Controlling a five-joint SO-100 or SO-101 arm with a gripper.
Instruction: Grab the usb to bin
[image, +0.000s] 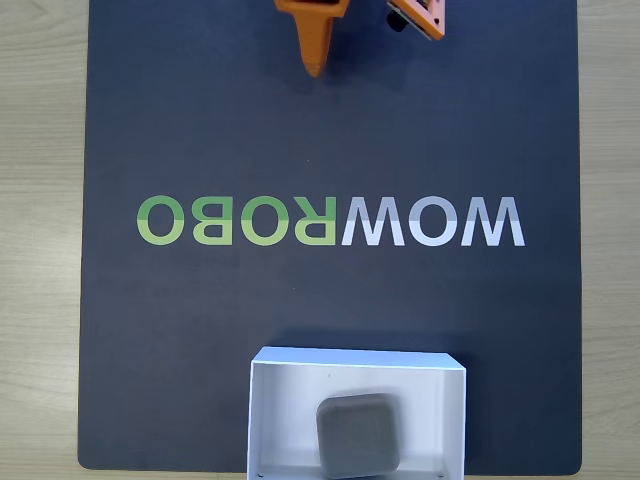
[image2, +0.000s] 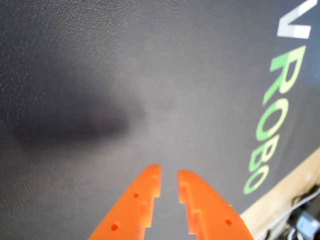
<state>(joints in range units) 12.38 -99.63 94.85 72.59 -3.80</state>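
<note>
The usb (image: 358, 435), a flat grey square block with rounded corners, lies inside the bin (image: 280, 400), a white shallow box at the mat's near edge in the fixed view. It rests on the box floor, about midway across and towards the front. My orange gripper (image: 316, 66) hangs at the far top of that view, well away from the box, its fingers drawn together into one point. In the wrist view the gripper (image2: 167, 172) hovers over bare dark mat. Only a narrow slit separates its two fingers (image2: 142, 200), and they hold nothing.
A dark mat (image: 200, 330) with an upside-down WOWROBO logo (image: 330, 220) covers the wooden table (image: 40, 240). Another orange arm part (image: 420, 18) pokes in at the top edge. In the wrist view the mat's edge and some cables (image2: 300, 220) sit at the lower right.
</note>
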